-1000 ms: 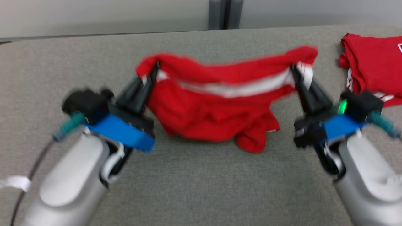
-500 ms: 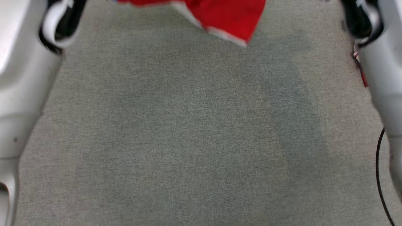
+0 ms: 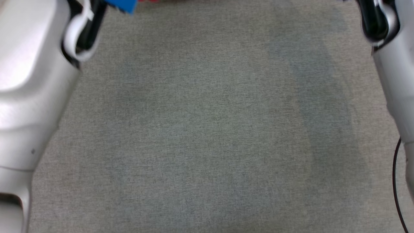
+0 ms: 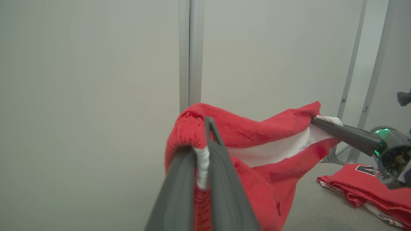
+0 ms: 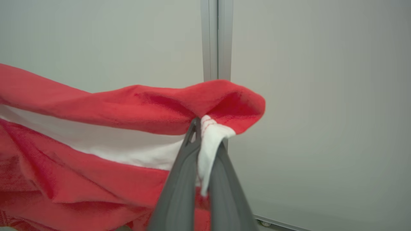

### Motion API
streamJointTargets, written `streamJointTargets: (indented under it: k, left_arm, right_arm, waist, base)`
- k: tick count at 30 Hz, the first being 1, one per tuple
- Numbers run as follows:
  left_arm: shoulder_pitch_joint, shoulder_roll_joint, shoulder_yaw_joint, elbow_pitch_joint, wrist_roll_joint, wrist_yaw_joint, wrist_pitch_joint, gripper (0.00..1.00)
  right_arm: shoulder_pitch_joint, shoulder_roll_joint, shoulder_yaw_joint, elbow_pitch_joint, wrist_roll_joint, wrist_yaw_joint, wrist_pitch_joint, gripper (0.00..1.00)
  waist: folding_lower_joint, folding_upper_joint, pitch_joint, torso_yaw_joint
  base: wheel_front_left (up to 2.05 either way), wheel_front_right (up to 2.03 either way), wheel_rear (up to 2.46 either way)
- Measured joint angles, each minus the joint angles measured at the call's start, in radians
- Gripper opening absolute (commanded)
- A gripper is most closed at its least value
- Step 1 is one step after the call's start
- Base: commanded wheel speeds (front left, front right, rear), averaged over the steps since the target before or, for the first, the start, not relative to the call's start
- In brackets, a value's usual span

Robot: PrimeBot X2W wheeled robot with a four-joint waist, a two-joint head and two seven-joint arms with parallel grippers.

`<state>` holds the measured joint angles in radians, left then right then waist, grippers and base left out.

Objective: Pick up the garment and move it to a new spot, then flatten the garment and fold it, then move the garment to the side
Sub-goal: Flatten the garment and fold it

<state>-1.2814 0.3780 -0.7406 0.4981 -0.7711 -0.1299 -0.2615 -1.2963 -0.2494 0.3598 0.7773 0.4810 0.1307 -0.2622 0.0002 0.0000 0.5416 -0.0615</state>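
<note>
Aloft, garment (image 4: 257, 138) edge pinched between fingers (image 4: 226, 189)

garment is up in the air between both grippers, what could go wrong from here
The left gripper and right gripper each pinch just an edge of the garment; a tug could pull it free. The other red garment lies on the table nearby, so the hanging cloth might land on it.

Grey fabric surface (image 3: 207, 129), left forearm (image 3: 29, 81), right forearm (image 3: 396, 81), black cable (image 3: 395, 181)
</note>
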Motion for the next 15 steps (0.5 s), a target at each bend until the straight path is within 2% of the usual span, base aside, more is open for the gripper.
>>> streamJointTargets:
  k: [6,15]
  left_arm:
    - [0.249,-0.024,0.049,-0.108,0.086,0.000,0.000,0.00]
    - [0.693,-0.045,0.125,-0.265,0.192,0.000,0.000,0.00]
  right_arm:
    - [0.194,-0.018,0.010,-0.073,-0.018,0.000,0.000,0.00]
    - [0.580,-0.044,-0.039,-0.235,-0.035,0.000,0.000,0.00]
  waist:
    - [0.0000,0.0000,-0.002,0.031]
    - [-0.0004,0.0000,-0.108,0.055]
  base:
    - [0.00,0.00,0.00]
    - [0.00,0.00,0.00]
